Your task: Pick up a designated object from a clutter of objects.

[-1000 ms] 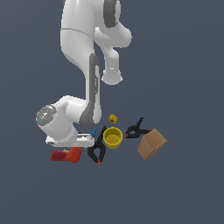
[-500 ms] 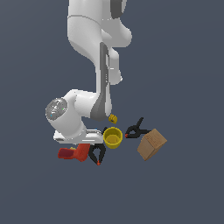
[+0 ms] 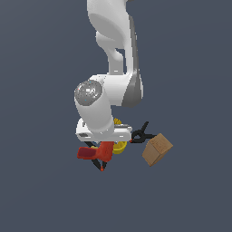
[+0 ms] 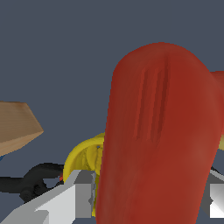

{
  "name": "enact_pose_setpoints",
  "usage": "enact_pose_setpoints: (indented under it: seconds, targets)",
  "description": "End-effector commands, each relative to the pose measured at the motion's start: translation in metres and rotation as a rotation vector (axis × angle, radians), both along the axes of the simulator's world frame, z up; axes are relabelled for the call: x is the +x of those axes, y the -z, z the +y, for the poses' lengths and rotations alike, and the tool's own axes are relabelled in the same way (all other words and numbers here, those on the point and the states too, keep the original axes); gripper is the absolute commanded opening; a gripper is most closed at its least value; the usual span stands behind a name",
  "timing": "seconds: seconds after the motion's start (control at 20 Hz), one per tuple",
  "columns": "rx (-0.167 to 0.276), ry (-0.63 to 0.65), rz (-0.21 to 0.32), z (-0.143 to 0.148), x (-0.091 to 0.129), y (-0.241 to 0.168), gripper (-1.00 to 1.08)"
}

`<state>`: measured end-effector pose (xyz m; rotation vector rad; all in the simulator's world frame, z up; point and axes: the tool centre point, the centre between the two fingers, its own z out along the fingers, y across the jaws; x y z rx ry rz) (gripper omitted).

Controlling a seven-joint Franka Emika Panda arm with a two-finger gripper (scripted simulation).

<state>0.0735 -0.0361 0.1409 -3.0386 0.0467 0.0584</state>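
Drill [image 3: 95, 152], red, L-shaped, is recorded directly beneath the white arm's wrist in the exterior view, its handle pointing toward that view's left and its chunky body rising under the end effector [image 3: 105, 146]. In the wrist view the drill [image 4: 159, 131] fills most of the picture, with grey fingers [image 4: 83, 192] seen at either side of its body; the end effector [image 4: 151, 197] is therefore judged to be pinching the body, chosen presumably because it fits between the fingers. Actual pad contact is not resolved in either view. Whether the drill is raised clear or resting on a surface cannot be told, since no desk edge or shadow is rendered. Yellow cup [image 3: 120, 147] is noted just behind the drill, largely masked by the wrist; its rim [image 4: 83, 153] shows beside the body. One black clamp [image 3: 141, 134] with a dark handle is seen between cup and tan box [image 3: 157, 149], the box standing apart toward the exterior view's right and tilted on an edge. A second clamp [image 3: 100, 164] is only partly visible below the drill, an orange tip showing. A small yellow piece [image 3: 117, 121] is glimpsed behind the wrist. Any blue piece is hidden.
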Motion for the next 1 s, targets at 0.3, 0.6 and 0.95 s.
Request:
enact_pose_setpoints:
  seconds: [0.3, 0.6, 0.95]
  targets:
    - [-0.002, 0.000, -0.005, 0.089, 0.001, -0.070, -1.00]
    - [-0.002, 0.000, -0.005, 0.151, 0.002, -0.117, -1.00]
    - [-0.001, 0.001, -0.005, 0.221, 0.004, -0.169, -1.00]
